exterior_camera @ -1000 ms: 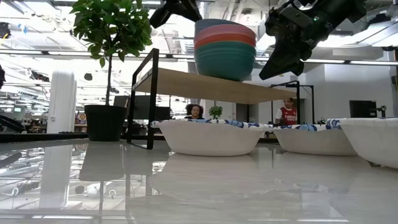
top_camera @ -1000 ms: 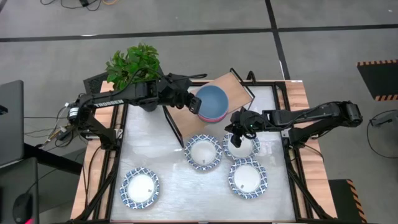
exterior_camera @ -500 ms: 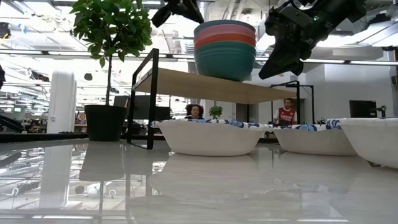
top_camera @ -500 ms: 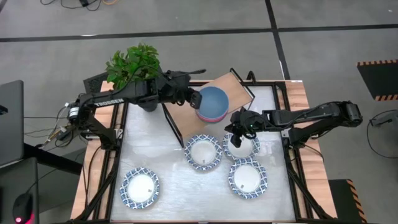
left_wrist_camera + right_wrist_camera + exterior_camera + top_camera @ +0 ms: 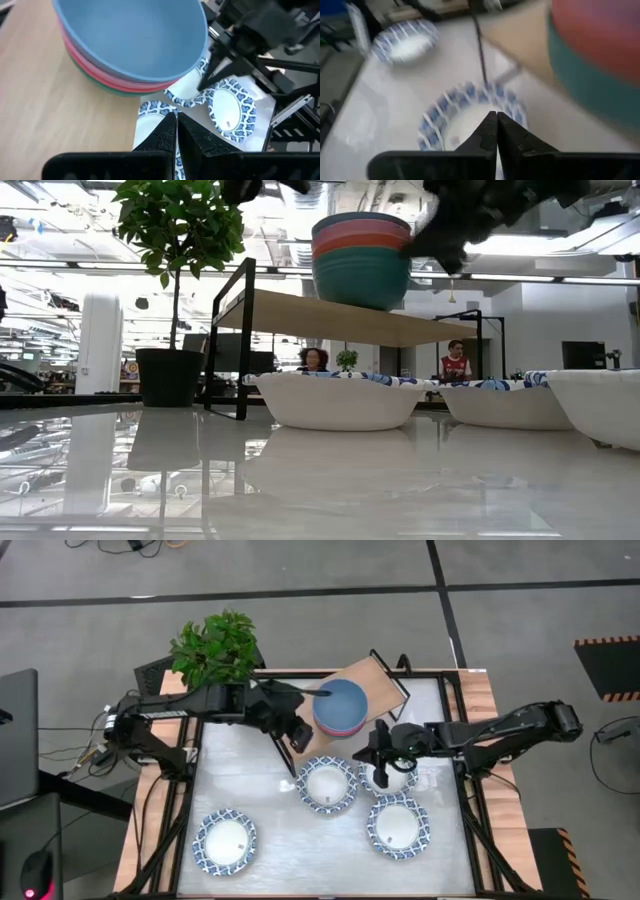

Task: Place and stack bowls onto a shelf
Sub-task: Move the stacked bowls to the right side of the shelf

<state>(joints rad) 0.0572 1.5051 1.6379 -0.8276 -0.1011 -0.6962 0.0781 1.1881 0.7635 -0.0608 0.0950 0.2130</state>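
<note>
We see the blue, pink and green bowl stack (image 5: 341, 706) on the shelf (image 5: 372, 679), upper centre. Left gripper (image 5: 298, 736) left of it, right gripper (image 5: 378, 748) above a white bowl (image 5: 388, 776), both pressed together, empty.

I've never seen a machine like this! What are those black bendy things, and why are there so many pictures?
They are two robot arms, each ending in a two-finger hand. One picture looks down from above, one looks across the table, and two come from little cameras on the arms' wrists. Four white bowls with blue rims sit on the table, like this one. A wooden shelf carries a stack of blue, pink and green bowls. A leafy plant stands behind. The left hand is beside the stack; the right hand hangs over a white bowl. Both are shut and hold nothing.
</note>
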